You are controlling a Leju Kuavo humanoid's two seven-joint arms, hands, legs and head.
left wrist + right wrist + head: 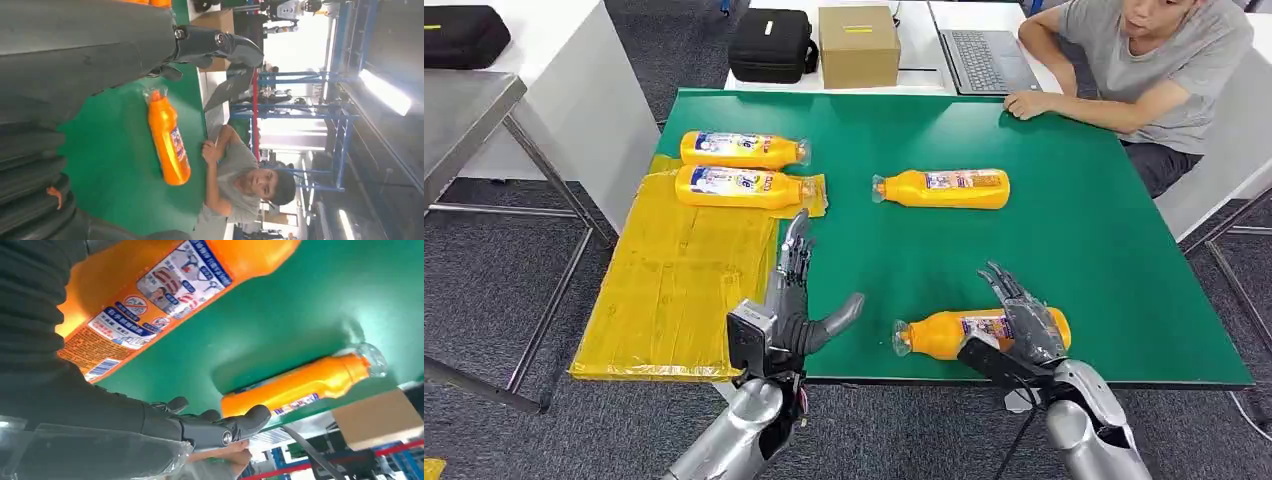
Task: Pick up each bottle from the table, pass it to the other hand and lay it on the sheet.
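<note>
Right now my right hand [1027, 318] rests over the label end of the nearest bottle [944, 333], which lies on its side close to the near edge of the green table [1084, 230]; my fingers are open above it and have not closed around it. My left hand [794, 300] hovers with fingers spread and thumb out, holding nothing, just beside the yellow sheet [674, 290]. Two bottles lie side by side at the sheet's far end, one [742, 187] on it and one [742, 150] just past its edge. Another bottle [944, 188] lies mid-table. A person [1154, 60] sits at the far right corner.
</note>
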